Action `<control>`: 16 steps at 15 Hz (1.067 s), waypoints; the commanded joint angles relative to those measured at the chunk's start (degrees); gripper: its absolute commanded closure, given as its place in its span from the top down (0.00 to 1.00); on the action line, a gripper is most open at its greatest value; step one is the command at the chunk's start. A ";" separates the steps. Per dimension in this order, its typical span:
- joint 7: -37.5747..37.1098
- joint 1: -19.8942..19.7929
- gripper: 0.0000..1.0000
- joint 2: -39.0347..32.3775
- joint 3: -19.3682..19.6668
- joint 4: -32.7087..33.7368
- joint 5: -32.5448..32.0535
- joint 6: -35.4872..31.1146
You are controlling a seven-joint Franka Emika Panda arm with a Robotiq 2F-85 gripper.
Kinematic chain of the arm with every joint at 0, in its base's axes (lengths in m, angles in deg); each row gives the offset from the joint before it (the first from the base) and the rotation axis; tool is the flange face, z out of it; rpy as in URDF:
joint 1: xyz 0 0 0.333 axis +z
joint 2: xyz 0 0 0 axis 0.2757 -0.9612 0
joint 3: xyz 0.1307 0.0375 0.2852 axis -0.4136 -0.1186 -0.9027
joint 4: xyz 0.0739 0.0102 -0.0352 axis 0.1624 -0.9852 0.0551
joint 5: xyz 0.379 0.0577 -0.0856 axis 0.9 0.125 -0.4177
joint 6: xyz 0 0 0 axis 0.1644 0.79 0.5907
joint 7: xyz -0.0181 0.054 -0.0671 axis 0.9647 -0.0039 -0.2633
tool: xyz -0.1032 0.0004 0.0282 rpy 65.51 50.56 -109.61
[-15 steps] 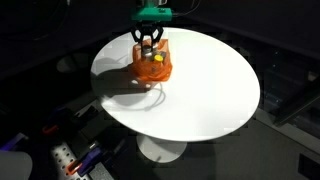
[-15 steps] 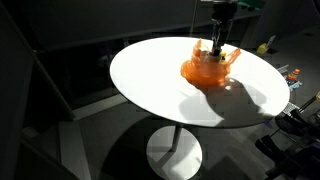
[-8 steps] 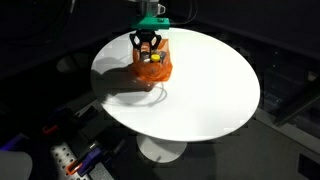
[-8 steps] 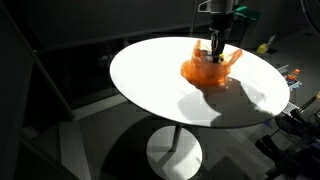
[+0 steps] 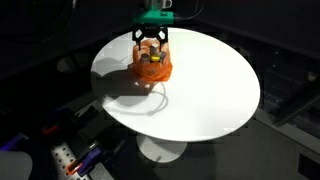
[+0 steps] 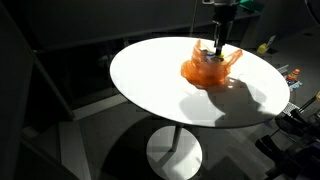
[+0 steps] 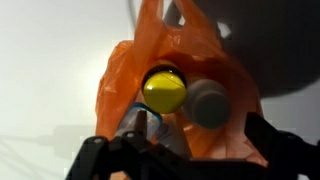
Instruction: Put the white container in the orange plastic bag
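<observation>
While the tool (image 5: 151, 41) hangs wide and empty over the orange plastic bag (image 5: 152, 68) on the tabletop (image 5: 215, 95), the white container (image 7: 206, 103) seemingly stands inside the bag, at 1 o'clock from the tool in the wrist view, beside a yellow cap (image 7: 164, 90).

The room is dark all around. Right under the pincer (image 5: 151, 42) stands a big round white counter (image 5: 205, 95). It is lit bright. A soft grey shadow (image 6: 250, 95) falls on it near the pincer. The counter has one white leg with a round foot (image 6: 174, 155). The floor (image 6: 90, 150) far below the pincer is dark grey. A white plate full of small round holes (image 5: 66, 158) lies low down, well apart from the pincer. Behind the counter is a dark wall (image 6: 70, 30).
</observation>
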 commanded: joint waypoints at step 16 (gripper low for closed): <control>-23.73 -3.70 1.00 23.02 6.45 -12.81 6.51 12.45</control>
